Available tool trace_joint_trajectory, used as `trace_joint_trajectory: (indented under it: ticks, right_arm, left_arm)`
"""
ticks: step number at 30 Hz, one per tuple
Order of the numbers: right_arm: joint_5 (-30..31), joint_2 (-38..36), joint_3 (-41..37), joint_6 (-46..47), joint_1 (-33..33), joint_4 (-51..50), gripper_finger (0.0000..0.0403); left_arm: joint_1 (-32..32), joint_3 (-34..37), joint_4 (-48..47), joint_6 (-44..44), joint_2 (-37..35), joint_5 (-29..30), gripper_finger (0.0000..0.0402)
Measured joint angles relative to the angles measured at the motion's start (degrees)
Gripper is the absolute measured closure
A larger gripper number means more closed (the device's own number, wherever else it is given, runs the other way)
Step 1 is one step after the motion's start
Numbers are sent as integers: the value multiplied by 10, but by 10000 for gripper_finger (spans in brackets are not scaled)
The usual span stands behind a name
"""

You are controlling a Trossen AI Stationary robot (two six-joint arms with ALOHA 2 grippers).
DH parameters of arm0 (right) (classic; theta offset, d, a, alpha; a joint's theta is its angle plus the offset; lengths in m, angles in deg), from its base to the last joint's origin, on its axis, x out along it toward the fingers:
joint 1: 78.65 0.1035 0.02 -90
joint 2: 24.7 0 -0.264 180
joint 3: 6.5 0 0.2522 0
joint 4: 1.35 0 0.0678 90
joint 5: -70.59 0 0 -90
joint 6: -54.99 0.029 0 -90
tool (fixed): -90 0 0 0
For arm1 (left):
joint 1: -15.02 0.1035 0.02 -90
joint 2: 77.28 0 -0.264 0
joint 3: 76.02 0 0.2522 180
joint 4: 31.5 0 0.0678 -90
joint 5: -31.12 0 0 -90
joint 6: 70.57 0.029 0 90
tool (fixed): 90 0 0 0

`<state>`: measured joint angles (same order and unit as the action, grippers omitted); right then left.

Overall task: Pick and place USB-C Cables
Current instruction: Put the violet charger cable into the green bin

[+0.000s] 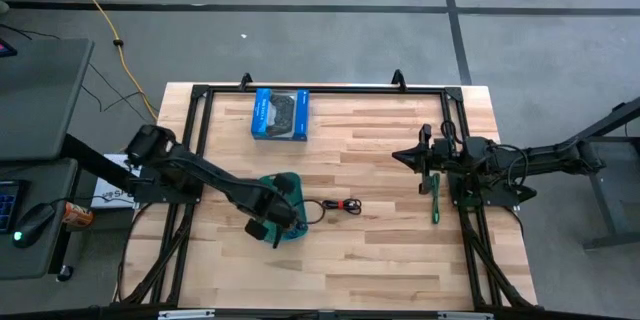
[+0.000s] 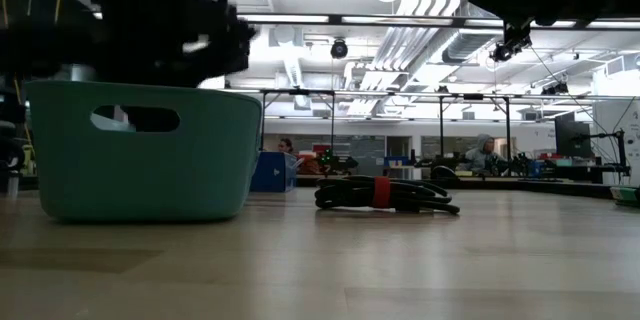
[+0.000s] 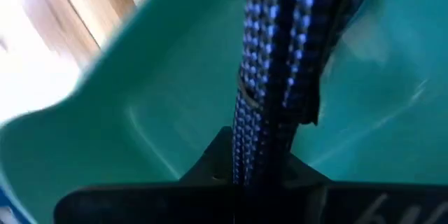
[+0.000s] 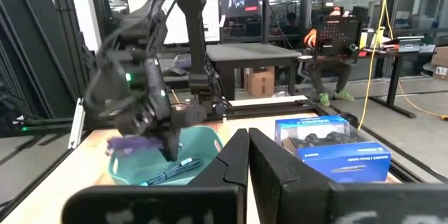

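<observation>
Left claw point(image 1: 268, 222): over the teal bin point(image 2: 140, 150), pinching a purple cable point(image 3: 269, 77) that hangs lengthwise straight out from my fingers into the bin; directly beneath it is bin floor, so I judge the coming move is a plain release.

Right claw point(image 1: 422, 156): parked, fingers pressed together, holding nothing.

Black cable with red tie point(image 1: 338, 205): on the table just beyond the bin from my left claw, long axis pointing away from it toward the right arm; left claw nearer.

Green cable point(image 1: 436, 201): just beside the right claw, lying crosswise to the black one.

Blue cable point(image 4: 129, 143): appears to rest in the bin.

Count: cables four, bin one, game controller box point(image 1: 280, 114) one.
</observation>
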<state>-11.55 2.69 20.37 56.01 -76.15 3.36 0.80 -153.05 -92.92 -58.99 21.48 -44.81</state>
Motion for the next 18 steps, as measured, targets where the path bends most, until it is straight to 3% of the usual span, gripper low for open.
trace_joint_trajectory:
  ticks: [18]
  right_arm:
    - [-1, 0, 0, 1, 0, -2, 403]
  left_arm:
    - [21, 0, -23, -9, 36, 20, 395]
